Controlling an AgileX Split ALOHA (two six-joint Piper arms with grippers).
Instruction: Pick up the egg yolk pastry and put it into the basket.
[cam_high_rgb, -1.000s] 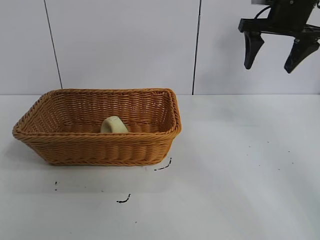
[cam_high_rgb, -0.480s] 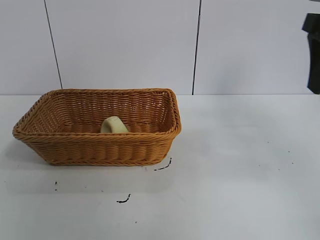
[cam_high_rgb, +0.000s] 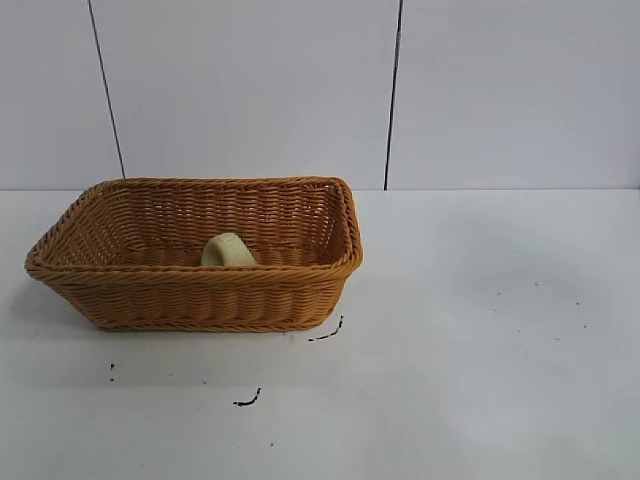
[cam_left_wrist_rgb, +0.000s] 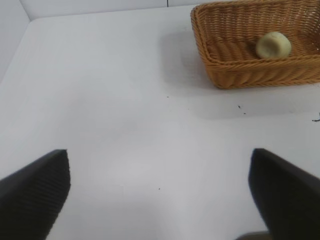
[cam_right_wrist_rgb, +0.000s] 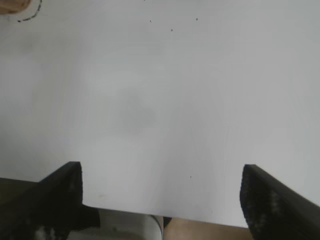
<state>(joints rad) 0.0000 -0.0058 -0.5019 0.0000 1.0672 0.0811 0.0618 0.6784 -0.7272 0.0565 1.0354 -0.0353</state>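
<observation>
Egg yolk pastry: seen lying inside the basket, left of frame centre.
Left gripper: fingers spread wide, nothing held, over bare table.
Right gripper: fingers spread wide, nothing held.

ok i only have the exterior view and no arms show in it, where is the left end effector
observer: the left end effector hangs over bare table, well apart from the basket
operator: is it holding anything
observer: no, it is open and nothing lies between its fingers
operator: and the right one
observer: the right end effector is open and empty, over the table's edge
</observation>
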